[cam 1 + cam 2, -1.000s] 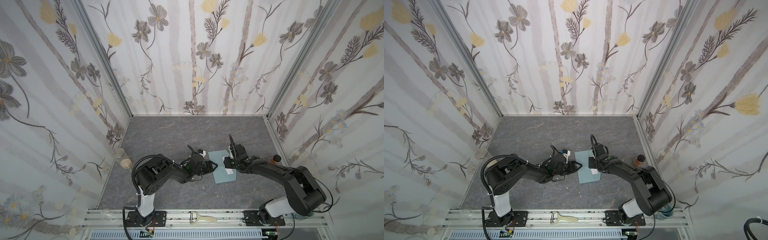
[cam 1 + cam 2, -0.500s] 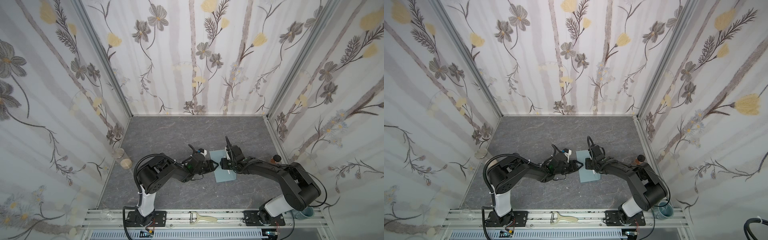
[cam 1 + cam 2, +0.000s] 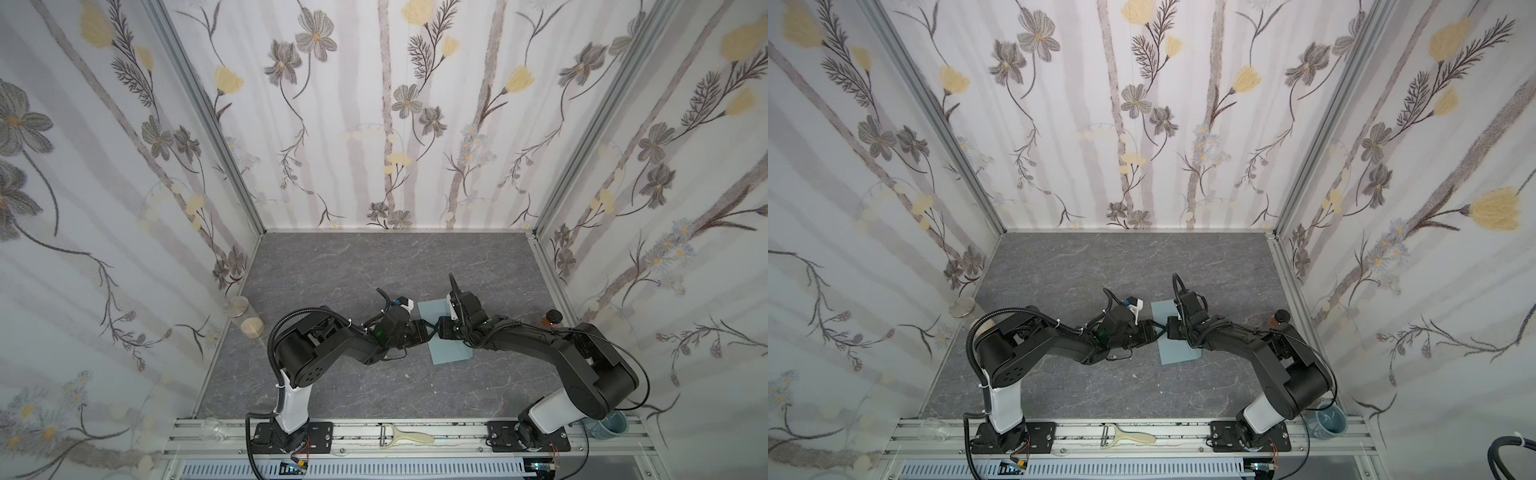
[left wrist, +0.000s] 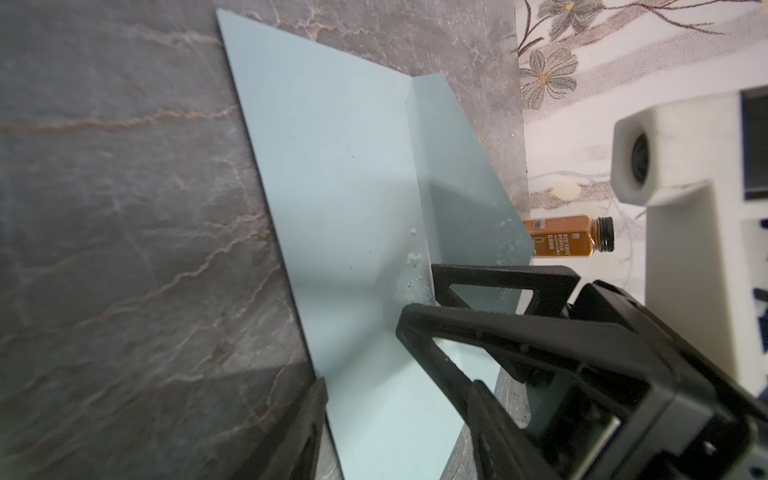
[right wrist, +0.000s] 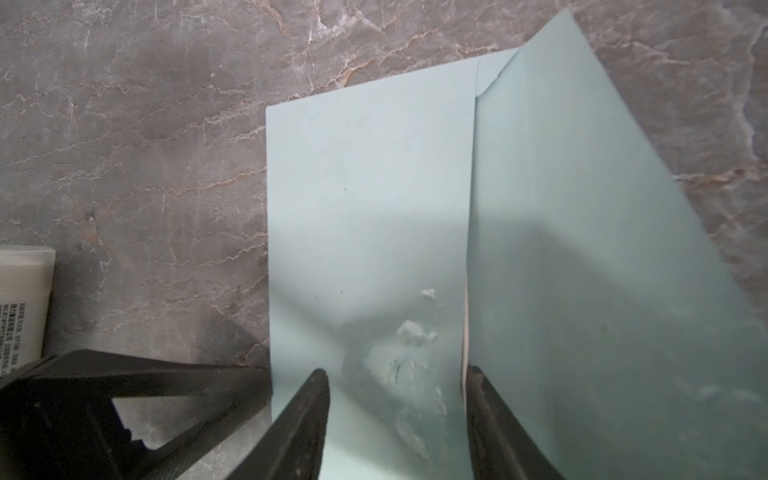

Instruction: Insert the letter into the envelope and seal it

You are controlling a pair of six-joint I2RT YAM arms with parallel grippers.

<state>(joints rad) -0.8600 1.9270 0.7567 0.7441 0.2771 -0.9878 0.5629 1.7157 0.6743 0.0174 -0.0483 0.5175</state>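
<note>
Spread, the left end effector (image 3: 426, 332) and right end effector (image 3: 439, 331) are seen meeting over the envelope (image 3: 451, 353) in a top view. Left wrist: the flap (image 4: 465, 178) is raised. Right wrist: glue (image 5: 411, 334) is smeared between the fingers (image 5: 307, 415), letter (image 5: 465, 345) tucked inside; sealing is judged underway, flap-folding next.

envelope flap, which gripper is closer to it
Right. The right gripper straddles the fold at the base of the envelope flap, one finger beside it; the left gripper sits at the opposite edge of the envelope.
</note>
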